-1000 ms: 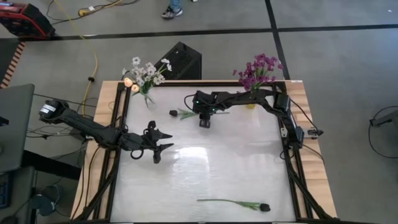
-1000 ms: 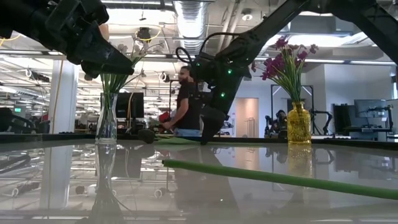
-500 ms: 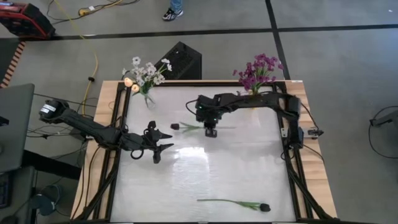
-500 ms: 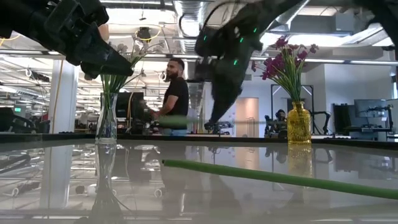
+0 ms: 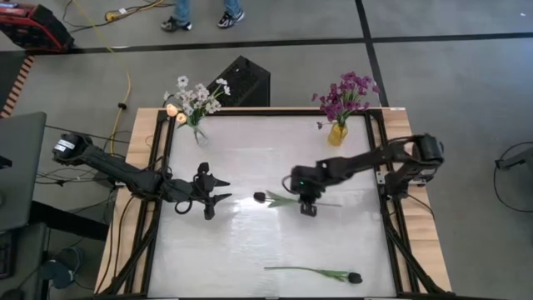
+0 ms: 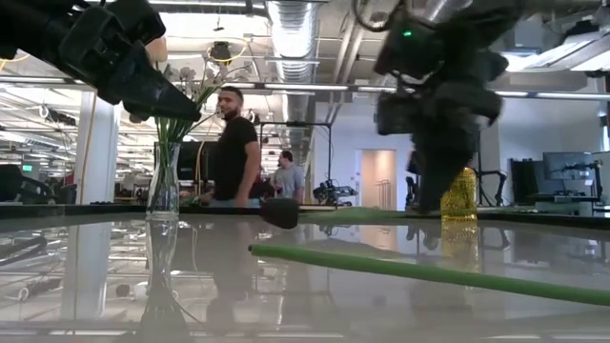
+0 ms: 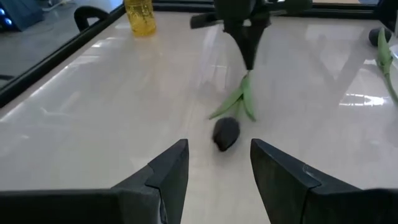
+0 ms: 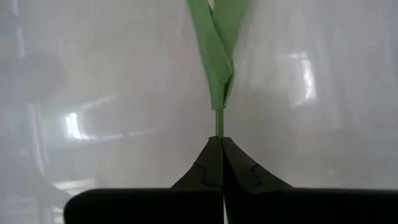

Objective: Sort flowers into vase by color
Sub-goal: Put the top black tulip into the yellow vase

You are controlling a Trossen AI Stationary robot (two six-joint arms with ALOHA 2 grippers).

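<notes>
A dark-budded flower (image 5: pixel 283 200) hangs level over the middle of the table, bud (image 7: pixel 226 132) toward the left. My right gripper (image 5: pixel 306 208) is shut on its stem. My left gripper (image 5: pixel 226 190) stands open just left of the bud, pointing at it and touching nothing. A second dark-budded flower (image 5: pixel 312 272) lies flat on the table near the front edge. At the far left, a clear vase (image 5: pixel 198 132) holds white sprigs and peach tulips. At the far right, a yellow vase (image 5: pixel 336 135) holds purple flowers. My right gripper pinches the bare green stem (image 8: pixel 217 121) between its two fingertips, just behind the leaves (image 8: pixel 214 50). The fingers come from above, pointing down, and lie across the stem. The flower stays level, a little over the table, its bud (image 6: pixel 279 211) toward my left gripper.
Black rails (image 5: pixel 385 200) frame the glossy white table on the left and right sides. People stand in the room beyond the far edge (image 6: pixel 229 143). A black box (image 5: pixel 241 82) sits on the floor behind the table.
My right gripper has taken the dark-budded flower up off the table near the far edge. It has carried the flower toward the near edge and the right, and the flower stays level with its bud to the left.
</notes>
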